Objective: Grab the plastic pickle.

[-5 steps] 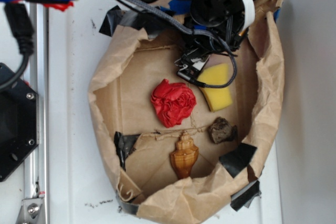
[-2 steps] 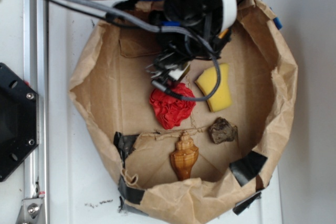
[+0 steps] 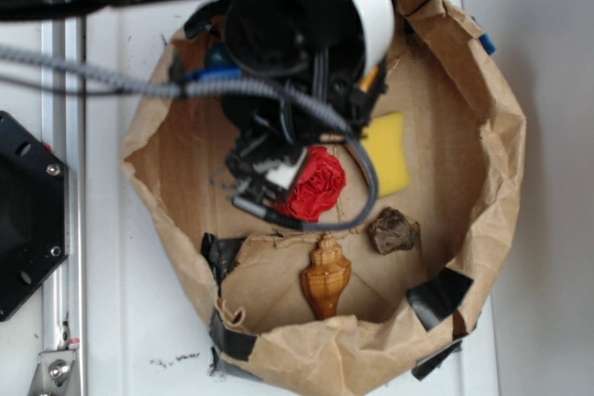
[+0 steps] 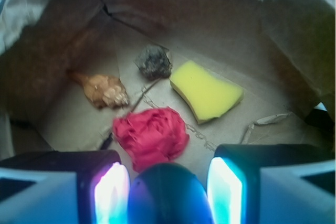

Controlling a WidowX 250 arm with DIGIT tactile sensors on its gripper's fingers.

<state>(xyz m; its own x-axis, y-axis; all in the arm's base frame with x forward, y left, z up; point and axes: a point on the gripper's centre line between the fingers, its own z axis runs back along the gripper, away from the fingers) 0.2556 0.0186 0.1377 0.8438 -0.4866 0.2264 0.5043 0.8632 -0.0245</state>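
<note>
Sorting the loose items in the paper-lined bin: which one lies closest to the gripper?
The red crumpled cloth, lying just ahead of the gripper; the yellow sponge, brown spiral shell and rough rock lie farther off.

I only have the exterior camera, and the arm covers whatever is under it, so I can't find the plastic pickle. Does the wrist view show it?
Observer: Yes. The plastic pickle, dark and glossy, sits at the bottom of the wrist view, right between the fingers of the gripper.
Operator: Are the fingers actually on it?
Observer: It looks so. Both lit pads appear pressed against its sides, with no gap showing.
Operator: Is anything else caught in there?
Observer: No, only the pickle is between the pads. The red cloth lies beyond it on the paper floor.
</note>
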